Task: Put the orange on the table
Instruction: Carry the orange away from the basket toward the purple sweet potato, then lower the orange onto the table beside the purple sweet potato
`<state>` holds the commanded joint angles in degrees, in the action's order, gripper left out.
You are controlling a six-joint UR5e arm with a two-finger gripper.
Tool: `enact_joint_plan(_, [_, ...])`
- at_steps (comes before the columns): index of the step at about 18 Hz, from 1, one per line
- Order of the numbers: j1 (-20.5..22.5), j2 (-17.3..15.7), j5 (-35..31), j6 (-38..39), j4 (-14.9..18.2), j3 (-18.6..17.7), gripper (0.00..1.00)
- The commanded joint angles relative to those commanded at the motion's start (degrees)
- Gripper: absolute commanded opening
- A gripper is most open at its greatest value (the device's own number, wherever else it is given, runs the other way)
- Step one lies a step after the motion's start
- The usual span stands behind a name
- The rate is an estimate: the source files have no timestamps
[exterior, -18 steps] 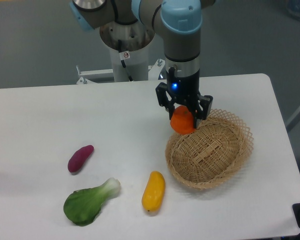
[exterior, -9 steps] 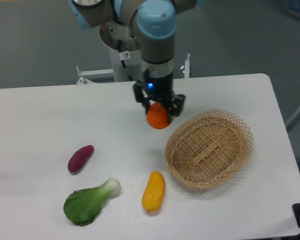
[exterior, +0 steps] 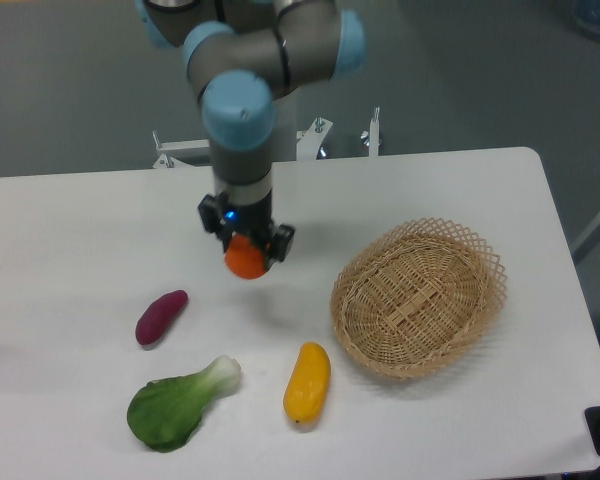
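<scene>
My gripper (exterior: pixel 246 256) is shut on the orange (exterior: pixel 246 260), a small round bright orange fruit. It holds the orange above the white table (exterior: pixel 80 230), left of the wicker basket (exterior: pixel 417 296) and up-right of the purple vegetable. The fingers cover the orange's upper sides. I cannot tell how high it hangs over the tabletop.
A purple sweet potato (exterior: pixel 161 316) lies at the left. A green bok choy (exterior: pixel 179 403) lies near the front edge. An elongated yellow-orange fruit (exterior: pixel 307 381) lies front centre, beside the basket. The robot base (exterior: pixel 245 120) stands behind the table.
My gripper has carried the orange left, from over the basket's rim, past the table's middle, to a spot well left of the basket.
</scene>
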<state>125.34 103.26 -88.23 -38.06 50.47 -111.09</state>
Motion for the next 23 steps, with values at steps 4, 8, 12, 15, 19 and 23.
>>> enact_joint_plan(4, [-3.17, 3.61, -5.45, 2.82, -3.35, -0.26, 0.60])
enact_joint_plan(8, [-3.43, 4.40, -5.72, 4.92, -3.79, -0.27, 0.62])
enact_joint_plan(12, [-3.96, 5.10, -5.72, 6.51, -4.06, 0.09, 0.64])
enact_joint_plan(15, [-3.96, 5.45, -5.81, 6.60, -3.97, -0.17, 0.65])
enact_joint_plan(19, [-4.31, 5.90, -5.90, 6.69, -3.88, -0.53, 0.69])
enact_joint_plan(23, [-4.40, 5.98, -5.90, 6.69, -3.88, -0.44, 0.69])
